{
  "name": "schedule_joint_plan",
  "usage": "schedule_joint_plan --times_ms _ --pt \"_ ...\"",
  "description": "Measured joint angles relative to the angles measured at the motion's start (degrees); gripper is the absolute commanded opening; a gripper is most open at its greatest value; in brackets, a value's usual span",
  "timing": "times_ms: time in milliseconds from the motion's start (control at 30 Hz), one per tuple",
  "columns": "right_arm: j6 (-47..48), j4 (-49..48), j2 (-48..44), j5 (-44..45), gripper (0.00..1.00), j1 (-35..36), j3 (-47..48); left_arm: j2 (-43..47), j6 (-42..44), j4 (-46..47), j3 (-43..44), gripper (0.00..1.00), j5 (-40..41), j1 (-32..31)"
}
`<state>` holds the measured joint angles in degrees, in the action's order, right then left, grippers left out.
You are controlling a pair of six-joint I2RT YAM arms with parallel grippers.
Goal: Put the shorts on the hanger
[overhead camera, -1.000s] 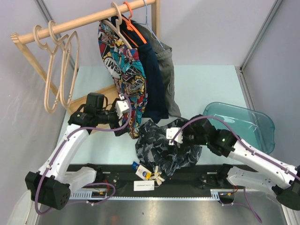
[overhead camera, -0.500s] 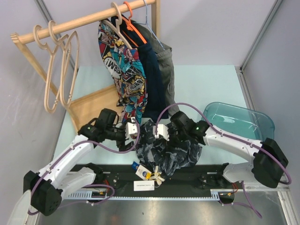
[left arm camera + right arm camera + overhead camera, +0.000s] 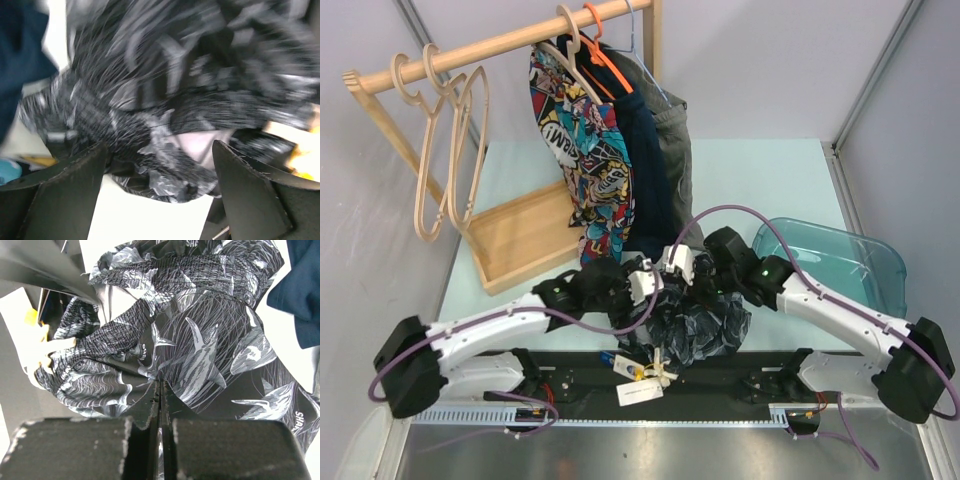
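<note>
The shorts (image 3: 695, 322), dark with a pale grey marbled print, lie crumpled near the table's front edge, their white tags (image 3: 640, 378) hanging over it. My right gripper (image 3: 672, 285) is shut on a fold of the shorts (image 3: 200, 355); in the right wrist view the cloth's creases run into its closed fingertips (image 3: 161, 382). My left gripper (image 3: 650, 295) is at the heap's left side and open. In the blurred left wrist view, its fingers (image 3: 75, 185) stand wide on either side of the shorts (image 3: 165, 100). The hanger (image 3: 470, 140), pale wood, hangs bare on the rail at far left beside others like it.
Comic-print shorts (image 3: 585, 140), a navy garment (image 3: 650, 170) and a grey one (image 3: 675, 140) hang from the rail just behind the grippers. An orange hanger (image 3: 605, 55) is up there too. The rack's wooden base (image 3: 525, 235) lies to the left, a teal bin (image 3: 840, 260) to the right.
The left arm has come in over the shorts, swinging down from the rack base. The right gripper has shut on a fold. The heap is bunched tighter.
</note>
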<state>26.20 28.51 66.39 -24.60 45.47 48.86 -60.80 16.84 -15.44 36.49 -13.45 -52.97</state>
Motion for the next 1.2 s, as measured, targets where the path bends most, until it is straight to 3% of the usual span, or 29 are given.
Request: schedule_joint_plan --times_ms 133,267,567,600,700,733,767,1033,1200 --pt "-1.49 0.26 -0.61 0.11 0.00 0.04 0.00 -7.78 -4.00 -0.33 1.25 0.77 7.26 -0.28" --pt "-1.75 1.86 -2.58 0.90 0.00 -0.04 0.00 -10.69 -5.27 -3.50 1.70 0.41 12.59 0.55" --pt "2.21 6.78 -7.04 2.38 0.00 -2.56 -0.72 -6.19 -0.22 -13.16 3.23 0.00 14.45 9.14" --pt "2.89 7.41 -6.91 2.78 0.00 -2.84 -1.05 -6.36 0.74 -14.29 3.50 0.00 13.70 9.49" --pt "4.37 9.20 -6.34 3.65 0.40 -3.28 -1.49 -6.62 2.21 -16.55 3.96 0.00 11.15 10.29" --pt "4.24 9.53 -6.32 3.82 0.62 -3.34 -1.55 -6.62 2.67 -17.20 4.17 0.00 10.43 10.60" --pt "4.81 9.97 -6.47 3.87 0.66 -3.37 -1.62 -6.64 3.06 -18.34 4.74 0.00 8.96 11.34" --pt "-1.51 1.42 -13.97 1.64 0.67 -2.64 -1.07 -6.84 3.93 -23.69 11.67 0.00 -3.37 17.77" --pt "-5.31 -10.12 -8.57 1.31 0.68 4.24 -0.04 -10.93 1.97 -26.01 15.30 0.00 -8.15 20.59"
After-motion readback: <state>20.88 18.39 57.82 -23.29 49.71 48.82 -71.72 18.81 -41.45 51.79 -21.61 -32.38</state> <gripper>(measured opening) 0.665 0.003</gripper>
